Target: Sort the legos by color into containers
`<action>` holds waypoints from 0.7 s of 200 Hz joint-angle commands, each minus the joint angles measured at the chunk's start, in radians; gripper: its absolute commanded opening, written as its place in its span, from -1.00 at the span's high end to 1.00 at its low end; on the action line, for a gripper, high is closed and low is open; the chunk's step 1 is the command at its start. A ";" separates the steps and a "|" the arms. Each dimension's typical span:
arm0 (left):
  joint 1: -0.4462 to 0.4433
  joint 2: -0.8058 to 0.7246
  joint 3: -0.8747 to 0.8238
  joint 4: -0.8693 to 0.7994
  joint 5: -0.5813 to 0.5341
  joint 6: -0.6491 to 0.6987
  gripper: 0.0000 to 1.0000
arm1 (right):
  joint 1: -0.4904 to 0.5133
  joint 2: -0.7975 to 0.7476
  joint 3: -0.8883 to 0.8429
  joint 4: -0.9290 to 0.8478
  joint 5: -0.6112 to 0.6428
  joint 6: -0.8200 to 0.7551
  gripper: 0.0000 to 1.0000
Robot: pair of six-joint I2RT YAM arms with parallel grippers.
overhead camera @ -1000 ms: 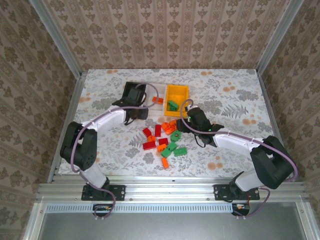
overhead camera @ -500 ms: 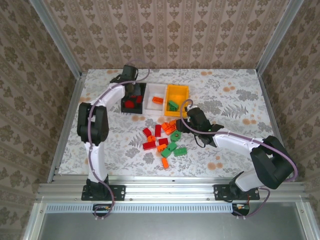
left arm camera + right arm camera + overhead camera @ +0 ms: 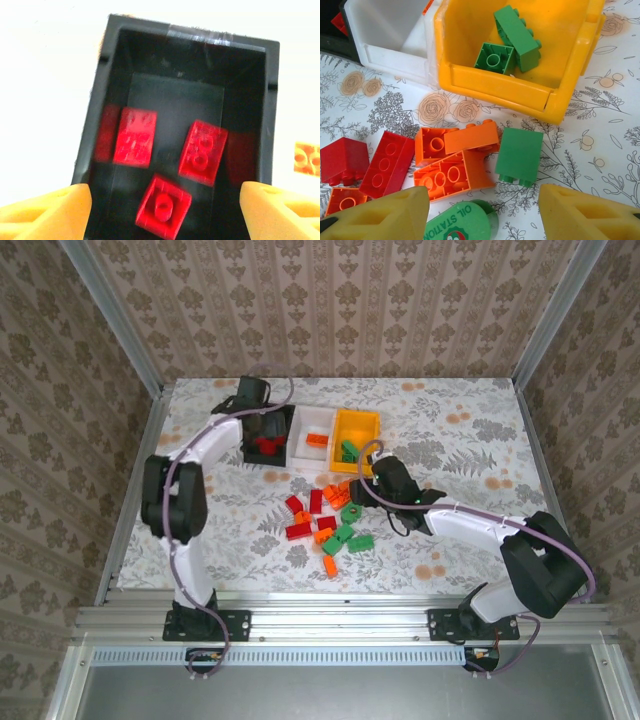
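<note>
The yellow bin (image 3: 485, 90) holds two green bricks (image 3: 517, 37) that touch each other. The white bin (image 3: 385, 55) is joined to the yellow bin's side and holds one orange brick (image 3: 316, 439). The black bin (image 3: 270, 100) stands beyond the white bin from the yellow bin, with three red bricks (image 3: 135, 137) on its floor.

The left gripper (image 3: 165, 200) hovers over the black bin, two bins along from the yellow bin. Its jaws are spread wide with nothing between them.

The right gripper (image 3: 482, 212) is low over the table (image 3: 470, 450), just in front of the yellow bin. Its jaws are spread and grip nothing. A green round piece (image 3: 462, 225) lettered "OIL STATION" lies on the table between the fingers.

The loose bricks (image 3: 330, 515) lie in front of the yellow bin, toward the arm bases, with red, orange and green mixed. Nearest the yellow bin's front wall are a green block (image 3: 520, 155) and an orange cluster (image 3: 452, 167) beside it. Two loose red bricks (image 3: 387, 162) lie further along, in front of the white bin.
</note>
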 commanded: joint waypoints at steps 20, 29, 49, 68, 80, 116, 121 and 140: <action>-0.036 -0.434 -0.459 0.281 0.023 -0.175 -0.63 | 0.058 0.024 0.032 -0.118 0.015 0.030 -0.21; -0.059 -0.529 -0.555 0.318 0.046 -0.206 -0.65 | 0.080 0.018 0.028 -0.155 0.021 0.039 -0.22; -0.106 -0.720 -0.809 0.384 0.058 -0.269 -0.75 | 0.128 0.012 0.030 -0.241 0.007 0.065 -0.22; -0.097 -0.877 -1.020 0.444 0.098 -0.375 -0.88 | 0.184 0.015 0.044 -0.317 0.029 0.116 -0.22; -0.094 -0.972 -1.125 0.495 0.140 -0.430 -0.96 | 0.207 0.023 0.043 -0.325 0.029 0.159 -0.22; -0.092 -1.234 -1.290 0.512 0.192 -0.531 -1.00 | 0.258 0.109 0.073 -0.304 0.031 0.165 -0.19; -0.092 -1.264 -1.304 0.501 0.190 -0.540 -0.99 | 0.263 0.125 0.081 -0.302 0.028 0.153 -0.18; -0.091 -1.380 -1.330 0.420 0.189 -0.554 -1.00 | 0.270 0.167 0.110 -0.300 0.024 0.099 -0.18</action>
